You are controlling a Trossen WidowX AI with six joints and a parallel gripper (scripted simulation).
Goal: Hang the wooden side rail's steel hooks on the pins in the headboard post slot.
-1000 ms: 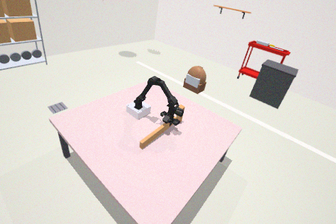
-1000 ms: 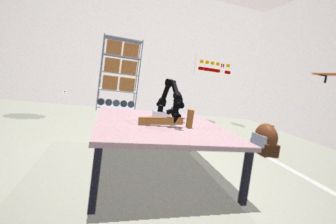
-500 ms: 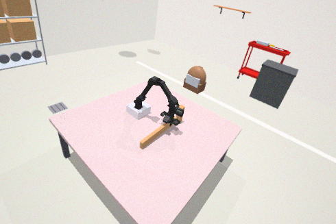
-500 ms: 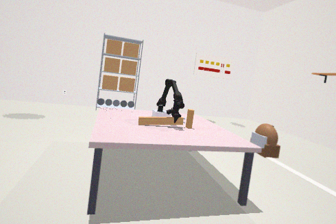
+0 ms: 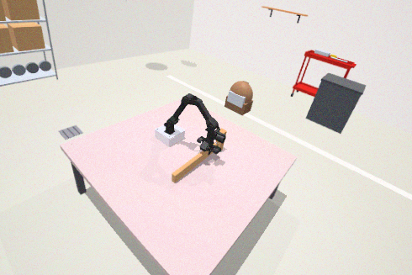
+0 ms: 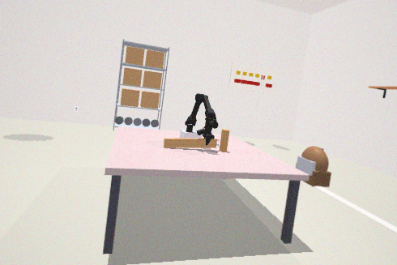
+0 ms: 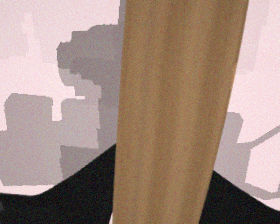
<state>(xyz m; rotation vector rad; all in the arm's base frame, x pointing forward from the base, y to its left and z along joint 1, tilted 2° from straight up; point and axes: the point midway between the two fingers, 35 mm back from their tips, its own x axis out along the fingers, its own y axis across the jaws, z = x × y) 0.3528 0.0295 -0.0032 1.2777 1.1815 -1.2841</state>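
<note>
The wooden side rail (image 5: 189, 166) (image 6: 186, 143) (image 7: 175, 115) lies across the pink table (image 5: 126, 181) (image 6: 162, 162), its far end down on the top. My gripper (image 5: 210, 146) (image 6: 207, 138) is shut on the rail near its post end. The short upright headboard post (image 5: 224, 132) (image 6: 224, 140) stands just beyond the gripper, close to the rail's end. In the wrist view the rail fills the middle, over the table and the arm's shadow. The steel hooks, the pins and the slot do not show in any view.
The arm's white base block (image 5: 169, 135) (image 6: 187, 134) stands on the table behind the rail. Off the table are a shelf rack (image 5: 23, 17) (image 6: 142, 85), a red cart (image 5: 321, 71), a dark cabinet (image 5: 336, 101) and a brown dome on a box (image 5: 240, 97) (image 6: 316, 164).
</note>
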